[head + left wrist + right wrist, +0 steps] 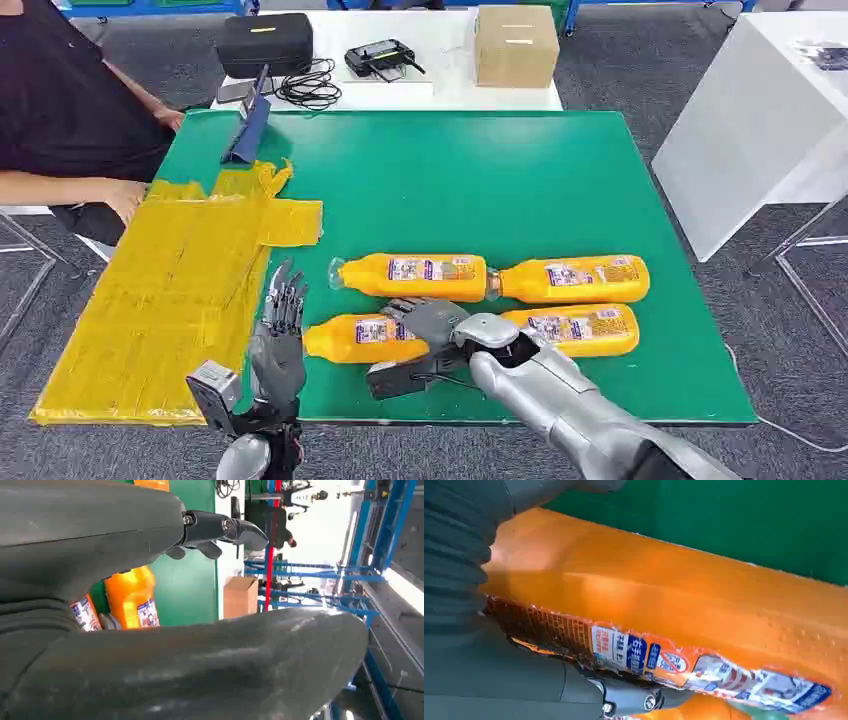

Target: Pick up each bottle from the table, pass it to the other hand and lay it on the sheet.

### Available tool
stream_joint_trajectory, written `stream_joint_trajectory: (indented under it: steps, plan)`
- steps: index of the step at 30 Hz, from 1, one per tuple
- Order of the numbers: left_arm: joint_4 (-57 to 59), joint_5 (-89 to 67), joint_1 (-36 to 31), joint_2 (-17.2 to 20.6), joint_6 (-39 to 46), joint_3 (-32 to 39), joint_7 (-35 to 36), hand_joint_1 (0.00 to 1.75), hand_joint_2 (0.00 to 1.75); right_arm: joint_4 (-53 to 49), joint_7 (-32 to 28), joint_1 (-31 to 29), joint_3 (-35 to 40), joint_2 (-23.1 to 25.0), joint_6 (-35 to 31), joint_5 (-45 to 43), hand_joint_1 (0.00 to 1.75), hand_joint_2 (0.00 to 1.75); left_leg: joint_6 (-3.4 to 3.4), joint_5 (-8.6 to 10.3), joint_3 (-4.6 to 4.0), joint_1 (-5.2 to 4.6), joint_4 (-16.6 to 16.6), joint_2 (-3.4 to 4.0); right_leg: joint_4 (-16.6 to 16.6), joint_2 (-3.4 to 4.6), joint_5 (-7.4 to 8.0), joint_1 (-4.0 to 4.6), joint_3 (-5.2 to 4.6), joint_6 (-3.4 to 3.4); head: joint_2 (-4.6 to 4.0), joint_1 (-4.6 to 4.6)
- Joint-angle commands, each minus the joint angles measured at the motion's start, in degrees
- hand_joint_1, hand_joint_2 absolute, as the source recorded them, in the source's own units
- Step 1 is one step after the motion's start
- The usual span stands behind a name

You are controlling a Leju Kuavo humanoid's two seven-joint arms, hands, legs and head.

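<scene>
Bottle (362,338) near table edge (560,421).

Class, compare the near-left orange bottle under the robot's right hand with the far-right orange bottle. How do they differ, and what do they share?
The near-left orange plastic bottle has the right robot hand open over it; the far-right orange plastic bottle lies untouched. The near-left sits closer to the yellow sheet; the far-right lies farther away. Both lie sideways on the green table, labelled alike.
</scene>
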Motion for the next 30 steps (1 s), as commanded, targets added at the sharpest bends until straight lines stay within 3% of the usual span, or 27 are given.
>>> stream_joint_trajectory:
  steps: [1,4,5,6,9,13,17,26,28,29,30]
  plan:
    - [1.71,0.30,-1.38,-0.71,-0.26,1.46,0.41,0.00,0.00,6.94,-0.24,-2.32,5.63,-0.23,1.62,-0.27,0.00,1.75,0.05,0.04,0.14,0.01,-0.12,-0.12,-0.14,-0.14,0.02,0.02,0.19,0.00,0.00,0.02]
    - [2.91,2.25,-2.34,-0.62,-0.90,0.88,0.54,0.00,0.00,7.27,-1.73,-2.41,6.94,-1.06,5.95,-3.27,0.03,1.75,0.05,0.06,0.13,0.03,-0.15,-0.09,-0.20,-0.10,0.07,0.07,0.18,-0.01,0.00,0.04]
    - [3.36,3.15,-2.74,-0.78,-0.64,0.92,0.41,0.00,0.00,7.29,-2.00,-2.04,7.06,-1.40,6.14,-4.32,1.55,1.75,0.03,0.02,0.08,-0.02,-0.06,-0.07,-0.07,-0.07,0.01,0.00,0.12,0.00,0.00,-0.02]
    - [3.60,4.34,-2.95,-1.11,-0.19,1.20,0.33,0.00,0.00,7.61,-1.65,-1.52,7.57,-1.57,6.22,-4.79,1.75,1.75,0.05,0.05,0.15,0.04,-0.13,-0.12,-0.19,-0.13,0.05,0.06,0.22,0.00,0.00,0.02]
    - [2.62,9.25,-2.94,-3.06,6.68,3.38,0.18,0.00,0.00,9.82,-0.02,1.06,6.77,-0.97,3.54,-6.36,1.75,1.75,0.06,0.12,0.25,0.03,-0.23,-0.30,-0.30,-0.31,0.06,0.05,0.34,0.00,0.00,0.02]
    - [-5.39,15.37,-1.14,-3.06,24.77,3.62,-0.13,0.00,0.00,11.36,1.69,4.45,2.26,-0.68,-3.56,-12.21,1.75,1.75,0.05,0.06,0.46,0.08,-0.20,-0.19,-0.30,-0.20,0.05,0.10,0.53,0.00,0.00,0.00]
    - [-13.93,12.74,0.24,-3.06,37.24,1.13,-0.13,0.00,0.00,9.80,-1.24,9.43,-8.37,-0.96,-13.78,-20.95,1.75,1.75,0.06,0.14,0.46,0.16,-0.20,-0.20,-0.40,-0.17,0.20,0.17,0.63,-0.01,0.00,0.00]
    - [-14.56,12.63,0.31,-3.06,37.88,0.86,-0.13,0.00,0.00,9.48,-1.88,9.81,-9.45,-0.85,-14.64,-21.76,1.75,1.75,0.05,0.10,0.73,0.08,-0.17,0.16,-0.29,0.13,0.19,0.09,0.76,-0.02,0.00,0.00]
    - [-17.62,12.25,0.89,-3.06,40.74,-0.18,-0.13,0.00,0.00,3.92,-10.46,13.17,-18.01,0.43,-21.35,-27.67,1.75,1.75,0.05,0.07,0.85,0.10,-0.14,0.15,-0.27,0.13,0.15,0.10,0.86,-0.01,0.00,0.02]
    - [-18.47,11.91,1.24,-3.06,40.89,-0.48,-0.13,0.00,1.75,1.07,-13.41,14.46,-19.76,0.60,-23.56,-28.29,1.75,1.75,0.07,0.12,0.72,0.12,-0.18,0.12,-0.34,0.11,0.22,0.13,0.75,-0.01,0.00,0.00]
    - [-19.03,12.08,1.53,-3.06,40.29,-0.64,-0.13,0.00,1.75,-2.68,-16.10,16.32,-21.90,0.79,-25.06,-29.23,1.75,1.75,0.04,-0.01,0.91,0.12,-0.07,0.24,-0.17,0.23,0.10,0.13,0.88,-0.01,0.00,0.00]
